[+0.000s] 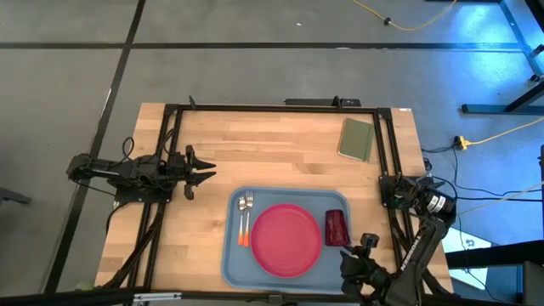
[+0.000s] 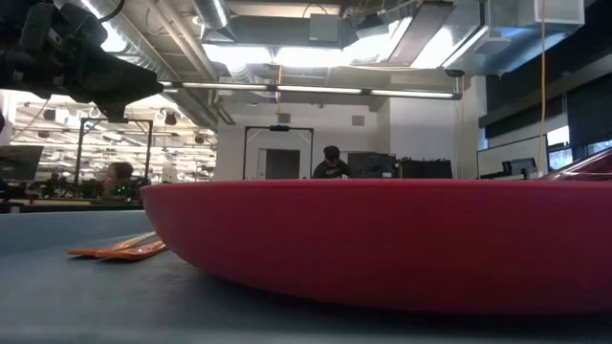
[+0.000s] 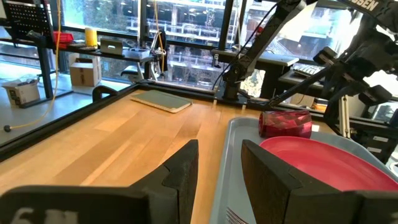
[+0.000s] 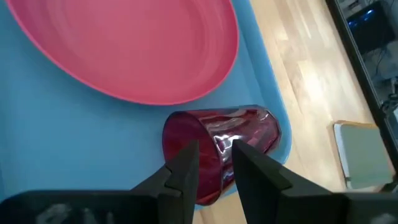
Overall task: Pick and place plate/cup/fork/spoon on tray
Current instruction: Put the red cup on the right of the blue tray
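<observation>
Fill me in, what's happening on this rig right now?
Nothing is held. The light blue-grey plastic tray already carries the round pink-red plate, the orange-handled fork and spoon side by side, and the maroon cup, which lies on its side. The right gripper hovers open by the cup; the left gripper waits open over bare wood left of the tray.

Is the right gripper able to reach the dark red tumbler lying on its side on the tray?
Probably yes: right gripper hangs open just above the cup, nothing between them.
</observation>
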Robot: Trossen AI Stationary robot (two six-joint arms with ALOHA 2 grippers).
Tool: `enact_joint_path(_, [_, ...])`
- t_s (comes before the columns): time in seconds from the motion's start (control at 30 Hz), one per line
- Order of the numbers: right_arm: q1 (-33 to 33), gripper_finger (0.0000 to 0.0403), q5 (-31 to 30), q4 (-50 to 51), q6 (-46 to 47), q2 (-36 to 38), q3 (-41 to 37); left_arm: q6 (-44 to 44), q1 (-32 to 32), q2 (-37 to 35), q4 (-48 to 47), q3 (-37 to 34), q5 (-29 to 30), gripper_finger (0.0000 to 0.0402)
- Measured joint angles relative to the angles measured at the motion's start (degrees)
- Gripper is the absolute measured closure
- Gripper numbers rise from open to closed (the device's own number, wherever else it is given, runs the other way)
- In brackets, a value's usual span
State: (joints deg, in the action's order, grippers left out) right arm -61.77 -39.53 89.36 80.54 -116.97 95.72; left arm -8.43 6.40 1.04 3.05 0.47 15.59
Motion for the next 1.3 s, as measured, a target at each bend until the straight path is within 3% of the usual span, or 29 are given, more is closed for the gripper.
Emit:
enact_joint_path(0.63, [0.1,0.0302,4.1,-3.1,-3.3,0.0,0.0,0.0,0.0,0.0,0.0,0.0,0.0,0.0287])
enact_joint_path(0.87, [0.2,0.0302,10.1,-7.1,-4.9,0.0,0.0,0.0,0.0,0.0,0.0,0.0,0.0,0.0287])
enact_joint_path(1.17, [0.2,0.0302,11.0,-8.7,-6.0,0.1,0.0,0.0,0.0,0.0,0.0,0.0,0.0,0.0287])
enact_joint_path(1.3, [0.2,0.0302,9.0,-4.3,-4.9,0.1,-0.4,0.0,0.0,0.0,0.0,0.0,0.0,0.0287])
